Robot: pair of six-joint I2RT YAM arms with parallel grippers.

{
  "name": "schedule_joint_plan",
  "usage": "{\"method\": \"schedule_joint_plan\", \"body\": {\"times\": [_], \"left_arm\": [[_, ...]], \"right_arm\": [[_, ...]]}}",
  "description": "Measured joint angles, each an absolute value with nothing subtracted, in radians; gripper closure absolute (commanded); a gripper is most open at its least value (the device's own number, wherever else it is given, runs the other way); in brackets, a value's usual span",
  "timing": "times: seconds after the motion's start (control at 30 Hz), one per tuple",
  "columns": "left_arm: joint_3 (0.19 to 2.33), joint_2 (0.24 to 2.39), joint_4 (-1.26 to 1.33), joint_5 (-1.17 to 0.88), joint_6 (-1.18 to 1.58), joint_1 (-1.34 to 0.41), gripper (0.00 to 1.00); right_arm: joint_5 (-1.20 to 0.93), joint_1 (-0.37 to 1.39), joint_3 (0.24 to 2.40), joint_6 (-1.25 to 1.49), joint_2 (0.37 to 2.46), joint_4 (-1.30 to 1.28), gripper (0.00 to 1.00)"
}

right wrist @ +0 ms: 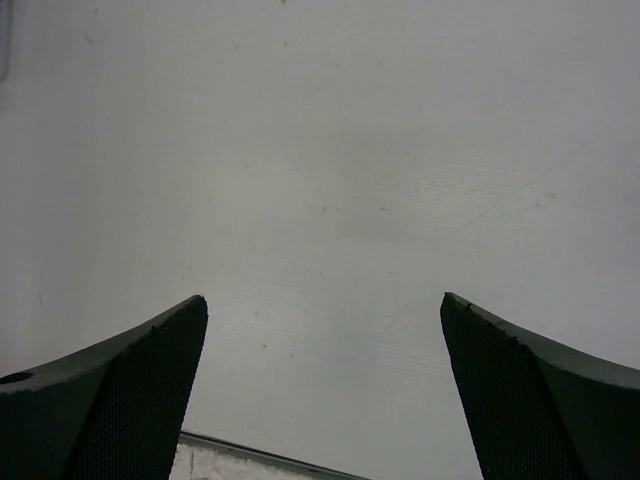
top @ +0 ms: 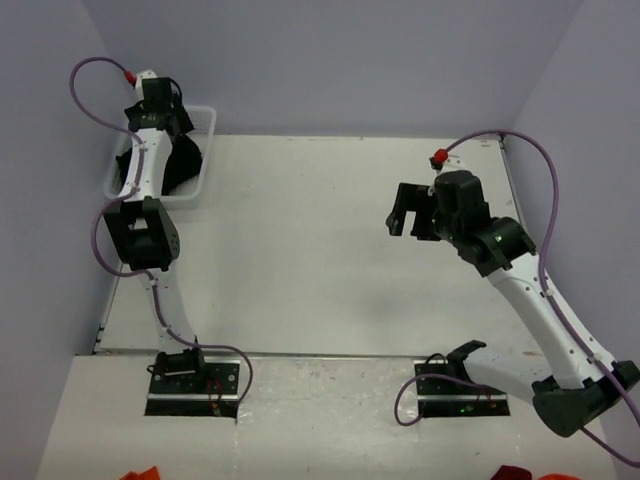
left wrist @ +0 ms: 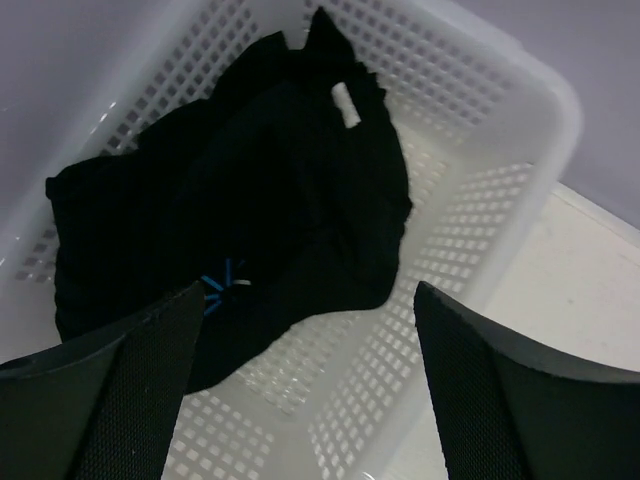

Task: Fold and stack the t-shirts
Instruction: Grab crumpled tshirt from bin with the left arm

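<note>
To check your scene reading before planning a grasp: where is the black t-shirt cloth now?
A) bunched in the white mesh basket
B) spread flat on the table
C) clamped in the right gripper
A: the left wrist view shows the black t-shirts crumpled inside the white mesh basket, under the open left gripper.

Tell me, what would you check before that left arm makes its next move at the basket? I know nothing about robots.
1. Left gripper open: ok, its jaws stand wide apart.
2. Left gripper over the t-shirts: ok, the black heap lies just below it, inside the basket.
3. Cloth gripped: not ok, nothing sits between the jaws yet.
4. Single shirt to grab: cannot tell, the heap is crumpled and too dark to tell one shirt from another.
5. Right gripper out of the way: ok, open over the table, far from the basket.
</note>
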State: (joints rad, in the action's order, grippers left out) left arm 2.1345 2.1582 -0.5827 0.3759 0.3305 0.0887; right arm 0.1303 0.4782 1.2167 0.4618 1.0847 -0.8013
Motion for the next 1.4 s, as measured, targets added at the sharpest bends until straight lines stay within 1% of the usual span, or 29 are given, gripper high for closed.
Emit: {"method": "schedule_joint_plan", "body": {"times": [0.13,0.27,0.53,0.7,0.77,0.8,0.83,0.9,0.93,1.0,1.03,1.2,1.4], "left_arm": [[2.173,2.233,-0.622,0.356,0.330,0.157,0.14],[2.175,2.288,-0.632,0.328,0.326,0.191,0.11],[2.145,2.316,-0.624,0.304,0.308,0.195,0.10],[2.128,2.353,-0.623,0.317,0.293,0.196,0.11],[2.108,2.367,-0.622,0.320,0.290,0.196,0.15],[2.095,2.371,-0.622,0.321,0.289,0.196,0.19],[2.086,2.374,-0.621,0.322,0.287,0.196,0.29],[2.069,2.378,-0.619,0.323,0.279,0.196,0.37],[2.067,2.379,-0.619,0.323,0.275,0.196,0.57],[2.066,2.379,-0.616,0.321,0.276,0.196,0.74],[2.066,2.379,-0.615,0.318,0.277,0.197,1.00],[2.061,2.377,-0.599,0.289,0.278,0.198,1.00],[1.979,2.297,-0.516,0.167,0.278,0.200,1.00]], "right_arm": [[0.140,0.478,1.308,0.451,1.084,-0.833,0.01],[0.141,0.478,1.342,0.439,1.101,-0.875,0.01],[0.141,0.478,1.356,0.418,1.200,-0.922,0.01],[0.139,0.478,1.374,0.418,1.208,-0.925,0.01],[0.139,0.478,1.383,0.418,1.209,-0.922,0.01],[0.139,0.478,1.384,0.418,1.211,-0.921,0.01],[0.139,0.478,1.385,0.418,1.211,-0.921,0.01],[0.139,0.478,1.385,0.418,1.218,-0.921,0.01],[0.139,0.478,1.385,0.418,1.221,-0.921,0.01],[0.139,0.478,1.385,0.419,1.226,-0.922,0.01],[0.139,0.478,1.385,0.419,1.226,-0.922,0.01],[0.139,0.478,1.383,0.425,1.226,-0.925,0.01],[0.137,0.478,1.379,0.435,1.224,-0.927,0.01]]}}
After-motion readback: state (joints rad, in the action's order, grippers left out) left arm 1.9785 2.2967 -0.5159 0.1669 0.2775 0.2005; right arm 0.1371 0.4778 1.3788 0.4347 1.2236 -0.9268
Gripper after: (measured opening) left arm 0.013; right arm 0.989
